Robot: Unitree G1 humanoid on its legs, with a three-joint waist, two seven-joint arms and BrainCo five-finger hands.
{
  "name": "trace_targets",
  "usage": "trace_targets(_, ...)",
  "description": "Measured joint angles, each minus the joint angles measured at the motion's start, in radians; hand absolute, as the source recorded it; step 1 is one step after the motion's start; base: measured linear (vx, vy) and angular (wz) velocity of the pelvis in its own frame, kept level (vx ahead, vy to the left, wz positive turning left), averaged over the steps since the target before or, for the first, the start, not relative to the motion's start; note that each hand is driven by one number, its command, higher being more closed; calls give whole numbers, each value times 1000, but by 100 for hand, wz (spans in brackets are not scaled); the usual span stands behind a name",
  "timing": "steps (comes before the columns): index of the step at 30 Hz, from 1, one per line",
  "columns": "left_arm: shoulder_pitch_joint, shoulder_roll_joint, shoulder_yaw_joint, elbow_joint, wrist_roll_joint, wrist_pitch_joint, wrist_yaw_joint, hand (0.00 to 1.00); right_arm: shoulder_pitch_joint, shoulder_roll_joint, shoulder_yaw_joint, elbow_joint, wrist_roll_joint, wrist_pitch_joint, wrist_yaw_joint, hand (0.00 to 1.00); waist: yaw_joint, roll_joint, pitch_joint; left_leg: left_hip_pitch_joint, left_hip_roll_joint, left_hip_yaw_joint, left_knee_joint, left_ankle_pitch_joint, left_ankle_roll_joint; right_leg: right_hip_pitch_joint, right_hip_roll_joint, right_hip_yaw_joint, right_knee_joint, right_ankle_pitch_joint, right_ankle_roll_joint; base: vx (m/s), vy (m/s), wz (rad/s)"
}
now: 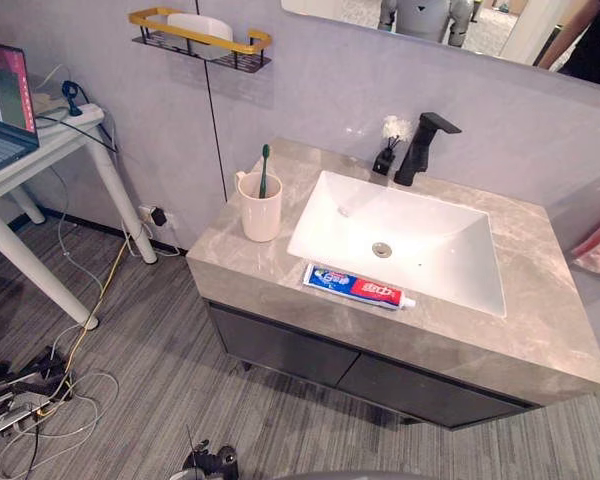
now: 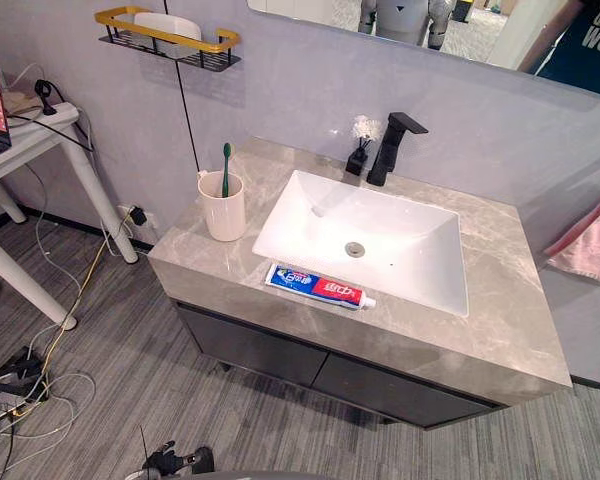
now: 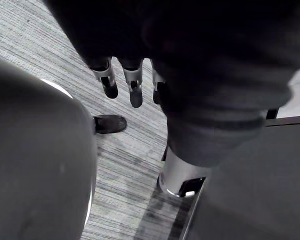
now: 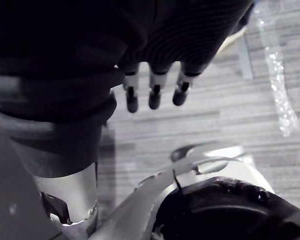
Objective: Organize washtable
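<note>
Glossy white basin point(image 1: 435, 245) in matt stone-veined countertop point(image 1: 545, 300); matt black metal tap point(image 1: 420, 148); shiny plastic toothpaste tube point(image 1: 358, 287)

The toothpaste tube point(image 1: 358, 287) is the one printed thing on the worktop point(image 1: 540, 320). It lies along the front edge, just in front of the basin point(image 1: 430, 250). It has a red panel with white lettering toward its cap end and a blue panel with small marks toward its flat end. The characters are too small to make out.

In the mirror point(image 2: 310, 12) above the worktop's back edge, a person's dark shirt point(image 2: 590, 45) bears large pale letters, cut off at the picture's edge, so no whole word reads.

The laptop point(image 1: 0, 100) on the side table point(image 1: 50, 145) shows a lit screen, its content too small to read.
</note>
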Motion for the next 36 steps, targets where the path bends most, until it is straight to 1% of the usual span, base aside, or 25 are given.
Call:
trace_targets(1, 1, 0, 3, 1, 0, 0, 0, 0, 0, -1, 9, -1, 0, -1, 0, 0, -1, 1, 1, 5, 5, 2, 0, 0, 0, 3, 4, 3, 0, 3, -1, -27, -38, -23)
trace_targets(2, 2, -2, 6, 1, 0, -1, -1, 0, 3, -9, 39, -2, 1, -6, 0, 0, 0, 6, 9, 23, 25, 9, 0, -3, -4, 15, 20, 2, -1, 19, -8, -28, -41, -17)
trace_targets(5, 3, -3, 6, 2, 0, -1, -2, 0, 12, -13, 45, -2, 3, -9, 0, 0, 0, 11, 11, 32, 44, 10, 0, -3, -6, 27, 38, -14, -1, 28, -17, -44, -50, -3)
trace_targets(6, 3, -6, 6, 2, -1, -5, -2, 0, 15, -17, 44, -2, 10, -9, 0, 0, 0, 18, 13, 31, 53, 9, 0, -3, -6, 26, 46, -28, -1, 35, -27, -65, -53, 9)
trace_targets(9, -1, -15, 5, 6, -3, -13, -6, 0, 25, -29, 30, -1, 33, -11, -1, 0, 1, 37, 25, 31, 67, 10, 0, -3, -6, 26, 54, -52, -3, 48, -36, -77, -21, 6)
trace_targets(12, -5, -21, 4, 17, -3, -26, -21, 0, 33, -40, -27, 30, 64, -15, -6, 0, 0, 52, 34, 31, 67, 19, 0, -3, -6, 25, 59, -54, -4, 47, -36, -110, -22, 4)
trace_targets(13, -12, -26, 0, 27, -3, -31, -23, 0, 34, -49, -105, 56, 89, -13, -16, 0, 1, 63, 42, 28, 63, 21, 0, -8, -13, 23, 56, -57, -8, 46, -36, -97, 4, 2)
trace_targets(14, -15, -24, -2, 30, -2, -31, -24, 0, 37, -51, -136, 66, 98, -12, -19, 0, 0, 56, 46, 26, 56, 24, 0, -27, -38, 22, 42, -63, -18, 43, -39, -118, 65, 2)
trace_targets(15, -25, -14, -2, 36, -4, -31, -26, 0, 61, -47, -191, 71, 120, -12, -22, 0, 3, 18, 42, 30, 27, 48, 36, -26, -31, 19, 1, -68, -30, 35, -43, -14, 82, -12)
trace_targets(16, -22, -27, 0, 45, -3, -35, -26, 0, 85, -66, -246, 72, 140, -15, -26, 0, 14, 54, 49, 58, 11, 73, 70, -28, -31, 16, -6, -63, -25, 33, -40, 41, 97, -22)
trace_targets(17, -18, -36, 0, 50, -2, -36, -26, 0, 94, -79, -278, 68, 151, -16, -27, 0, 20, 63, 43, 91, 10, 76, 8, -23, 9, 15, 2, -61, -23, 33, -39, 46, 72, -13)
trace_targets(18, -26, -39, 2, 71, -5, -36, -27, 0, 103, -78, -366, 70, 171, -13, -37, 0, 9, 73, 50, 83, -5, 82, -2, -17, 11, 8, -6, -59, -26, 33, -38, -22, 67, 0)
trace_targets(19, -29, -40, 2, 72, -5, -38, -26, 0, 106, -78, -419, 76, 183, -11, -43, 0, 9, 76, 54, 81, -7, 81, -2, -17, 12, 6, -7, -58, -28, 34, -38, -49, 86, 4)
trace_targets(20, -39, -39, 4, 84, -4, -37, -29, 0, 113, -86, -536, 88, 209, -9, -63, 0, 8, 75, 57, 81, -12, 85, -2, -17, 12, 7, -9, -49, -39, 35, -40, -7, 58, -9)
trace_targets(22, -40, -37, 5, 90, -3, -37, -35, 0, 113, -103, -581, 87, 222, -7, -69, 0, 0, 71, 56, 81, -14, 91, -2, -17, 12, 8, -11, -47, -47, 37, -43, 26, 35, -11)
trace_targets(24, -41, -39, 39, 97, -1, -36, -45, 0, 113, -139, -664, 42, 227, -5, -95, 0, -4, 70, 55, 80, -18, 94, -2, -18, 14, 8, -15, -48, -51, 40, -46, 37, 8, -2)
trace_targets(25, -41, -43, 53, 101, -1, -36, -45, 0, 112, -148, -702, 10, 226, -5, -105, 0, -7, 70, 55, 79, -20, 93, -2, -19, 15, 8, -16, -49, -50, 41, -45, 43, 3, 8)
trace_targets(26, -40, -47, 88, 103, -1, -36, -45, 0, 111, -158, -747, -64, 226, -4, -122, 0, -11, 69, 54, 78, -23, 91, -2, -19, 15, 6, -19, -51, -46, 46, -40, 60, 3, 8)
trace_targets(27, -36, -52, 135, 109, -1, -37, -45, 0, 101, -162, -774, -248, 225, -2, -157, 0, -22, 69, 53, 77, -24, 91, -2, -19, 15, 5, -22, -53, -44, 51, -29, 67, -1, 4)
trace_targets(28, -31, -53, 151, 110, -1, -37, -45, 0, 95, -163, -772, -346, 225, -1, -166, 0, -31, 70, 52, 77, -24, 91, -2, -19, 15, 5, -22, -53, -44, 53, -23, 92, -19, -5)
trace_targets(29, -25, -56, 166, 111, -1, -36, -45, 0, 86, -164, -771, -555, 196, -2, -186, 0, -46, 72, 50, 77, -22, 91, -2, -17, 17, 3, -20, -49, -43, 63, -9, 95, -33, -6)
trace_targets(30, -18, -58, 186, 111, -2, -37, -45, 0, 60, -170, -771, -731, 158, -5, -215, 0, -55, 74, 44, 77, -20, 90, -2, -15, 20, 3, -18, -49, -42, 64, -7, 94, -35, -7)
trace_targets(33, -15, -59, 192, 106, -9, -37, -46, 0, -5, -206, -770, -959, 85, -18, -267, 0, -43, 67, 33, 80, -18, 89, -2, -15, 20, 10, -15, -51, -47, 66, -4, 60, -23, 0)
trace_targets(34, -15, -58, 191, 100, -13, -37, -46, 0, -43, -209, -770, -1009, 54, -22, -289, 0, -28, 65, 31, 83, -16, 89, -2, -15, 20, 11, -14, -51, -46, 68, -2, 51, -21, 0)
trace_targets(36, -15, -59, 189, 97, -21, -38, -45, 0, -96, -201, -768, -1066, -6, -18, -314, 0, -21, 67, 27, 84, -12, 76, -2, -14, 21, 13, -10, -54, -41, 74, -4, 15, -12, 8)
